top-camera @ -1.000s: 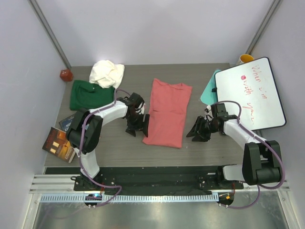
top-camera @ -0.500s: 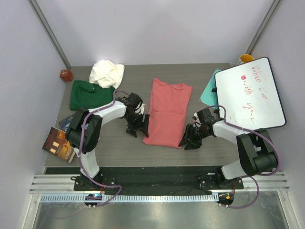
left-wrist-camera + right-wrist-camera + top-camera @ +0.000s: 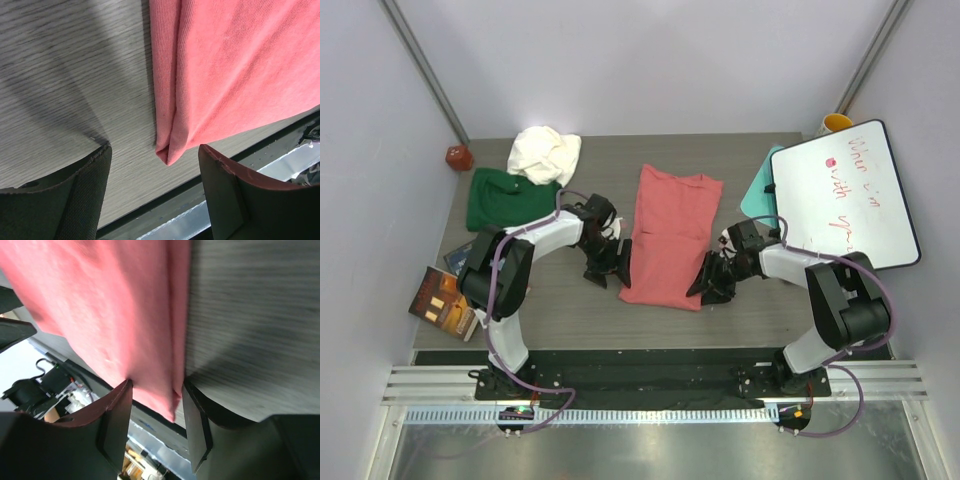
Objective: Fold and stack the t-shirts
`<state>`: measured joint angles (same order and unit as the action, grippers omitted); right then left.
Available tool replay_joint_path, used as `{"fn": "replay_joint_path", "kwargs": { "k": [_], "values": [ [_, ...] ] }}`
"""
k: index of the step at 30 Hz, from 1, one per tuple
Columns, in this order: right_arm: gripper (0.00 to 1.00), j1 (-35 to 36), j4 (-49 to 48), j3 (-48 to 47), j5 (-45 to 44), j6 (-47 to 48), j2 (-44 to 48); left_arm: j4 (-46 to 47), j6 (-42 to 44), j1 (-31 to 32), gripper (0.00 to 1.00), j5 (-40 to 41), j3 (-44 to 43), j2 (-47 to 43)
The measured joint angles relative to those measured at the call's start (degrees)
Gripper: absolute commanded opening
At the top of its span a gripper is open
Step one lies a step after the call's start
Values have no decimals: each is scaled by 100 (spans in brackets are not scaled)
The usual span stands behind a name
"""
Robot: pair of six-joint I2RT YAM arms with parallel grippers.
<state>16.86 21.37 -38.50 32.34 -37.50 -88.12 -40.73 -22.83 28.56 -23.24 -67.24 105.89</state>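
Straddling pink shirt point(image 3: 670, 235) near corners, jaws spread.

Three t-shirts point(image 3: 672, 235) (pink, green, cream), two books point(image 3: 442, 297), one whiteboard point(image 3: 855, 195), one yellow cup point(image 3: 837, 122).

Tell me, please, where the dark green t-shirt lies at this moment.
In the top view the dark green t-shirt lies at the far left of the table. The cream-white t-shirt overlaps its far edge, and the books lie nearer to the arms.

Left arm point(image 3: 545, 235), right arm point(image 3: 790, 262): white link shells, black joints, purple cables point(image 3: 496, 280) looped alongside; black wedge-shaped jaws.
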Motion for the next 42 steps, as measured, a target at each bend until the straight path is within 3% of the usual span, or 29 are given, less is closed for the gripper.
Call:
{"fn": "replay_joint_path", "kwargs": {
  "k": [10, 15, 19, 20, 23, 24, 34, 42],
  "values": [
    [50, 319, -341, -74, 431, -46, -332, 2, 52, -42, 65, -396, 0, 116],
    [45, 378, -466, 7, 511, -63, -341, 2, 50, -46, 55, -623, 0, 205],
    [33, 391, -586, 61, 643, -79, -444, 20, 44, -48, 30, -734, 11, 323],
    [23, 398, -612, 70, 673, -87, -487, 15, 46, -48, 24, -767, 13, 363],
    [4, 420, -678, 92, 732, -85, -612, 22, 61, -50, 4, -782, 31, 428],
    [2, 431, -699, 94, 767, -87, -671, 17, 66, -50, 0, -782, 35, 446],
    [1, 529, -273, -83, 474, 79, -516, -212, 26, -31, 0, -466, -50, 334],
    [1, 557, 807, -1008, 35, 372, 105, -833, -76, 7, 0, 79, -1034, -382]
  ]
}}
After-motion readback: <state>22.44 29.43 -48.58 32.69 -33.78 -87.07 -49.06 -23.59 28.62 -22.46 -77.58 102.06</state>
